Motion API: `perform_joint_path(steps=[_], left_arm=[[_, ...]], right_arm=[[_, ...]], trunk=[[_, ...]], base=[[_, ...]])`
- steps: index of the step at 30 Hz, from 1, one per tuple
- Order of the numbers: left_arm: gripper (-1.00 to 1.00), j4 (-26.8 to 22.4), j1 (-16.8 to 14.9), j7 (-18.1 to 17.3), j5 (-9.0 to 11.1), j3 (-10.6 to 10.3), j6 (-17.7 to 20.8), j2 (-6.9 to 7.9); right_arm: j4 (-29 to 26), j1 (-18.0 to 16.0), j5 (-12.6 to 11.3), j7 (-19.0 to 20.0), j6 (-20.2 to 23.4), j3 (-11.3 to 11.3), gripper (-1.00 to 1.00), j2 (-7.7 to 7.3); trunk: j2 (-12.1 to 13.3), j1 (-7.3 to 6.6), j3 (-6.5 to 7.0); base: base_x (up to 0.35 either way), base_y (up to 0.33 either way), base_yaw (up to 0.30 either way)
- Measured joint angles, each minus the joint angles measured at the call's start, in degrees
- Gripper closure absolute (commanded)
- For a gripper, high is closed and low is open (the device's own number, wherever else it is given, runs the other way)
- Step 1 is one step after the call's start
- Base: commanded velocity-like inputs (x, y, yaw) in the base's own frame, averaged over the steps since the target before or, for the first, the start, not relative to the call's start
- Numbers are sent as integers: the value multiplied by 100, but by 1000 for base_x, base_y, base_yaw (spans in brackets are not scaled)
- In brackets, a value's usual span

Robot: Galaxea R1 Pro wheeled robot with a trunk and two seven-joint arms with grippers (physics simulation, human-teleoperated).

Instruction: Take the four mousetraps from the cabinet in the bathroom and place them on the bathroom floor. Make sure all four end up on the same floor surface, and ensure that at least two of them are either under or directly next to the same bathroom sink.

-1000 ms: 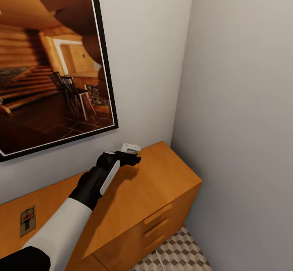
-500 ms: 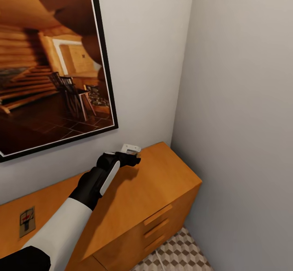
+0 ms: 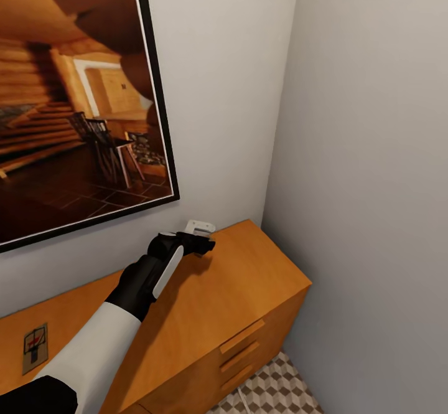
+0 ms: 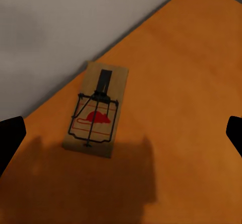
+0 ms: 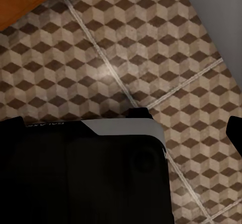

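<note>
On the orange-brown cabinet (image 3: 249,277) my left gripper (image 3: 202,243) hovers near the wall. In the left wrist view it stands open (image 4: 121,138), its dark fingertips (image 4: 10,138) spread wide either side of a mousetrap (image 4: 98,110). That mousetrap lies flat on the cabinet top (image 4: 191,57) close to the wall, apart from the fingers. Another mousetrap (image 3: 35,347) lies far left on the cabinet top. My right gripper (image 5: 121,133) is open above the bathroom floor (image 5: 151,42), holding nothing. The bathroom sink is out of view.
A large framed picture (image 3: 74,103) hangs on the wall above the cabinet. A grey side wall (image 3: 373,183) closes the corner just right of the cabinet. Slim drawer handles (image 3: 241,336) run down the cabinet front. Cube-patterned tiles (image 3: 274,392) show below.
The head camera has shifted slightly, sliding the picture and the far-left mousetrap in the view. My left arm holds its place over the cabinet.
</note>
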Motion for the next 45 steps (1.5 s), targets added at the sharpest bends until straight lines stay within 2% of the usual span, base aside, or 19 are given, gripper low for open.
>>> perform_joint_path(steps=[17, 45], left_arm=[[-100, 17, 0, 3, 0, -3, 0, 0], [-100, 46, 0, 2, 0, -7, -7, 0]], right_arm=[[0, 0, 2, 0, 0, 0, -100, 7], [0, 0, -1, 0, 0, 0, -100, 3]], trunk=[[0, 0, -13], [0, 0, -165]], base=[[2, 0, 0], [0, 0, 0]])
